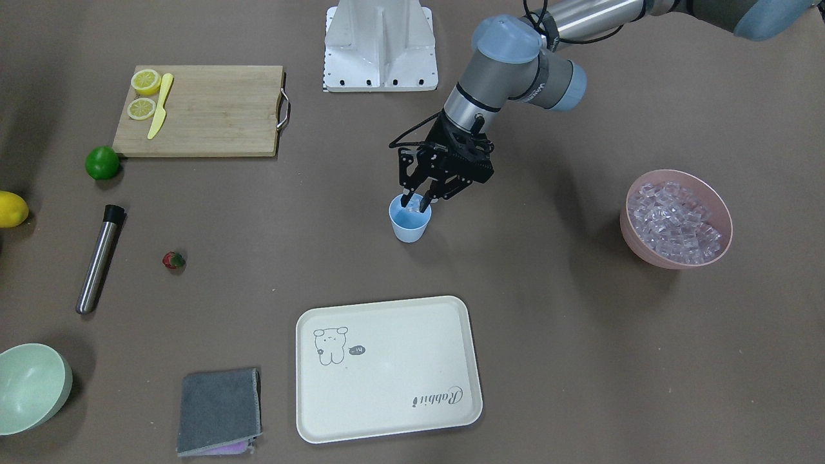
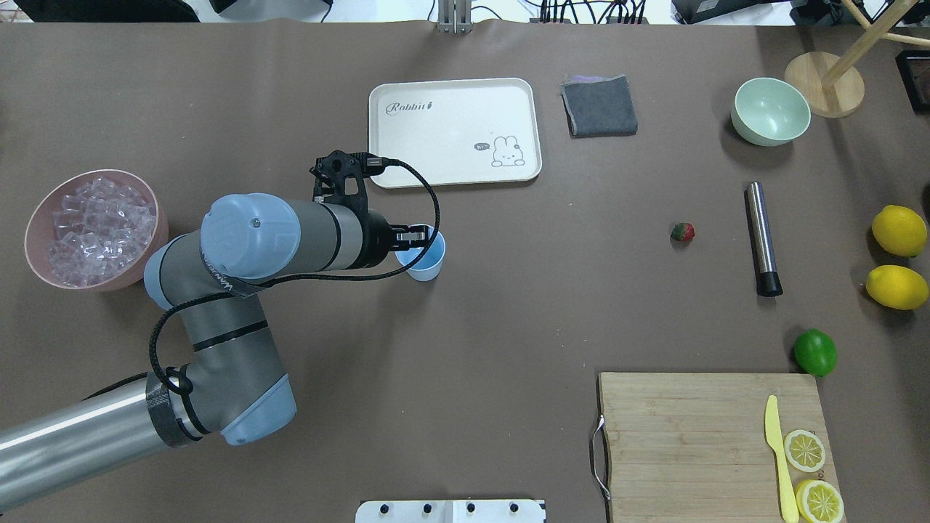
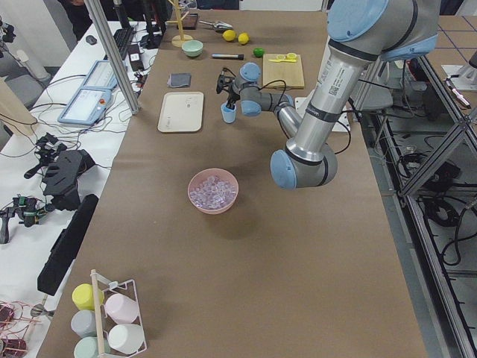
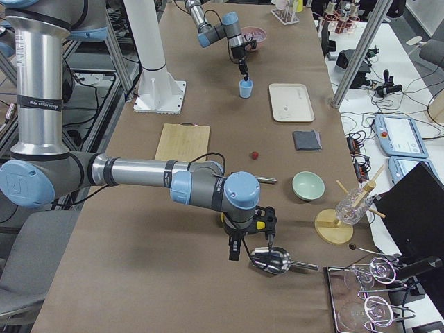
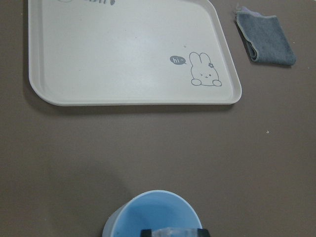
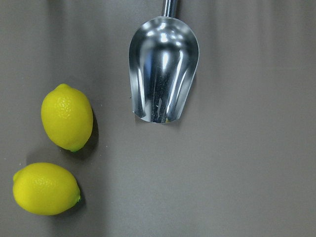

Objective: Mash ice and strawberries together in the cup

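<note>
Left pincer [image 1: 415,203] pinches ice cube [image 5: 170,231] over cup [image 1: 410,227]; release off-centre, you bounce it onto tabletop [image 1: 548,290]. Right pincer [image 4: 236,251]: open, empty.

Metal scoop [image 6: 164,71] (mouth downward) beside two lemons [image 6: 66,117].

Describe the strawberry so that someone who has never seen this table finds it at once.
Start at the wooden cutting board and look past the green lime to the steel rod with a black end. The strawberry lies alone beside that rod, apart from it, on the side toward the light-blue cup. It is the only small red thing, with a green leafy top.
</note>
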`<state>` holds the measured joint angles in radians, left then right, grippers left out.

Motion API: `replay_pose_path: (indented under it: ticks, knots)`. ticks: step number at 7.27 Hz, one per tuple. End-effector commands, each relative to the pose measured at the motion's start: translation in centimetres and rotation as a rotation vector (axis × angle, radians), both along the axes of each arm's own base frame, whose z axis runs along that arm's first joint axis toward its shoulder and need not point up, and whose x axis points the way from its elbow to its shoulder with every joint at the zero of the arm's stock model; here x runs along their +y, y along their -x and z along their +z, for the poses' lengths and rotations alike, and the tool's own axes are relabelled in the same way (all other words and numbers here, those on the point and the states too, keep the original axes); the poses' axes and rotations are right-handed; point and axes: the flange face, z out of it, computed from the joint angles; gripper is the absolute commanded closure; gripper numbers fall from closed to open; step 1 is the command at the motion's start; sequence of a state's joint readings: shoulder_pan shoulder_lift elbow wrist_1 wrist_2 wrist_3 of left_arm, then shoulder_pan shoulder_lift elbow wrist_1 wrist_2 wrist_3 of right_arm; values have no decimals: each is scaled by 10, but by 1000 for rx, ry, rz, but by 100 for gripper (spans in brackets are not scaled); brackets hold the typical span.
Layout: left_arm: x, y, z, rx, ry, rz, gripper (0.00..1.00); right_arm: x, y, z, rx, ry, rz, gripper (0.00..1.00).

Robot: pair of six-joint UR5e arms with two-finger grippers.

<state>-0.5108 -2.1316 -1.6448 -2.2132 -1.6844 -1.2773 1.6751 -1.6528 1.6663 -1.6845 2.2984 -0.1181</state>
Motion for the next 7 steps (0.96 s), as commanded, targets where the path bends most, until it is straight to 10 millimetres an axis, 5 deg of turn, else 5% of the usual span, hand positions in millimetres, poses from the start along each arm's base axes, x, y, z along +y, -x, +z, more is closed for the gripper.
replay_pose_path:
  ticks: [1, 4, 5, 7]
  knots:
    - [-2, -6, 5, -12, 1, -4, 3, -1, 0, -2, 1, -4, 1, 0]
    - [-14, 10, -8, 9, -9, -19, 3, -2, 0, -3, -2, -7, 0, 0]
    - [-36, 39, -10, 13, 8, -4, 3, -2, 0, -3, -2, -6, 1, 0]
    - [-84, 141, 29, -99, 23, 69, 3, -1, 1, -2, -8, -9, 1, 0]
